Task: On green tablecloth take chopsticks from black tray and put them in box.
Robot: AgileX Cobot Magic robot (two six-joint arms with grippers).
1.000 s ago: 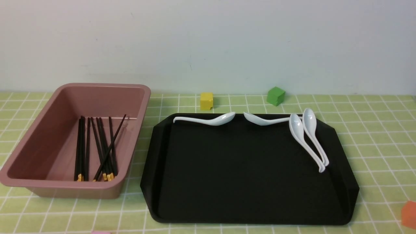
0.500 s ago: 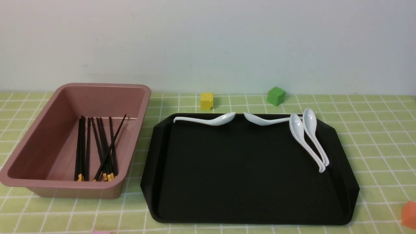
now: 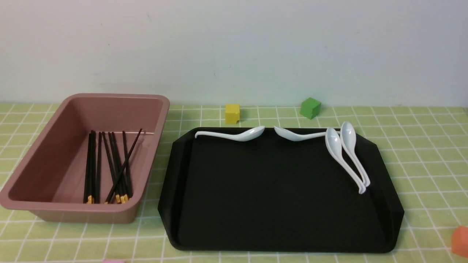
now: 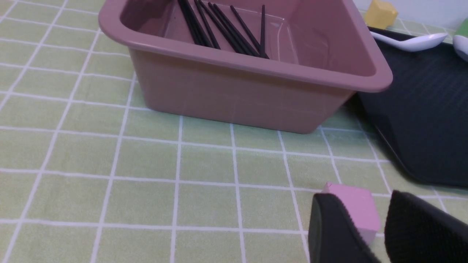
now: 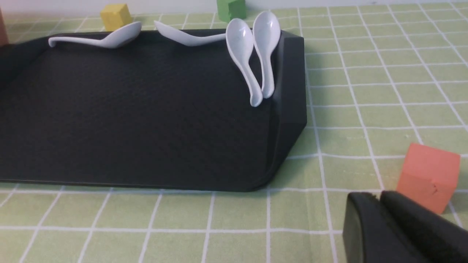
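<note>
Several black chopsticks [image 3: 109, 164] with gold ends lie inside the pink box [image 3: 109, 97] on the left of the green tablecloth [image 3: 420, 153]. The black tray [image 3: 274, 190] beside it holds no chopsticks, only white spoons. Neither arm shows in the front view. In the left wrist view my left gripper [image 4: 360, 199] hovers low over the cloth in front of the box [image 4: 237, 95], jaws apart and empty. In the right wrist view my right gripper [image 5: 376, 196] sits near the tray's [image 5: 128, 109] right front corner, fingers pressed together on nothing.
Several white spoons [image 3: 347, 157] rest along the tray's far and right rim. A yellow cube [image 3: 232, 113] and a green cube [image 3: 310, 107] stand behind the tray. A pink cube [image 4: 362, 208] lies just beyond the left fingers, an orange cube [image 5: 427, 175] just beyond the right fingers.
</note>
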